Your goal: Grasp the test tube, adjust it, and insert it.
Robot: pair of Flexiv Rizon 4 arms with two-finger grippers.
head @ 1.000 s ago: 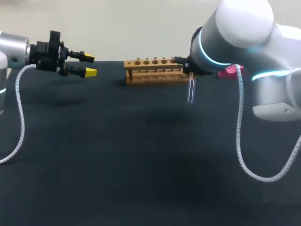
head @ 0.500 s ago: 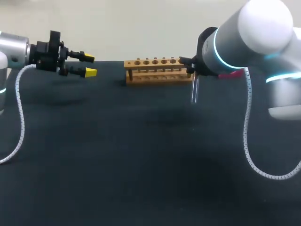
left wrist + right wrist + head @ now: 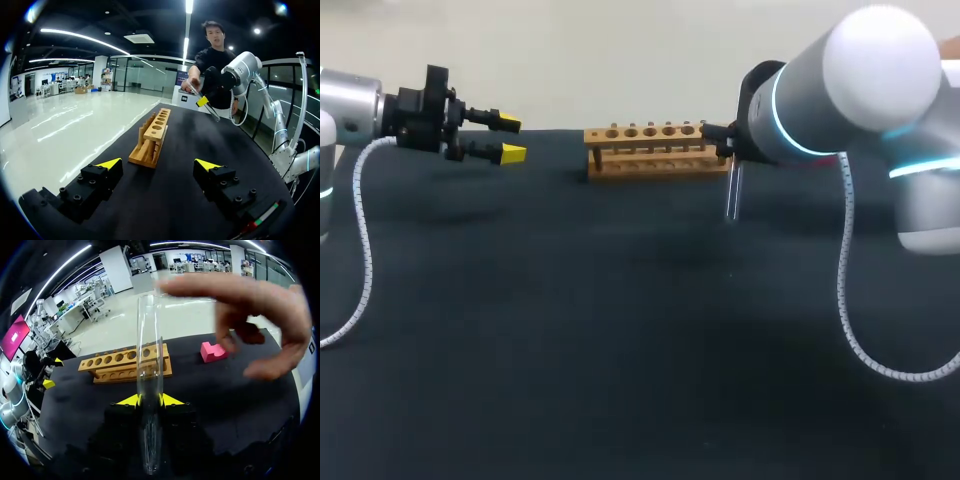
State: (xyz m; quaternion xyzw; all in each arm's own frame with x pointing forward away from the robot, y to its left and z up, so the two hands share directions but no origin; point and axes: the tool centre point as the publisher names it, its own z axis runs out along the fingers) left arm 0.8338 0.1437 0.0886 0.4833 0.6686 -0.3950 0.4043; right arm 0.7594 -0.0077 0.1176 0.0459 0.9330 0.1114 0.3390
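Moved slightly right since a second ago: right pincer, clamped on upright test tube beside rack end. Left pincer open, well apart. Probably light, slick, fragile; hold gently near the top.

One tube, one rack, one pink block and one hand are counted, plus two claws: left claw, right claw.

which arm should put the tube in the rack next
Right. The right fingers are shut on the test tube, held vertical by the wooden rack's right end; the left fingers stand open and empty, off past the other end.
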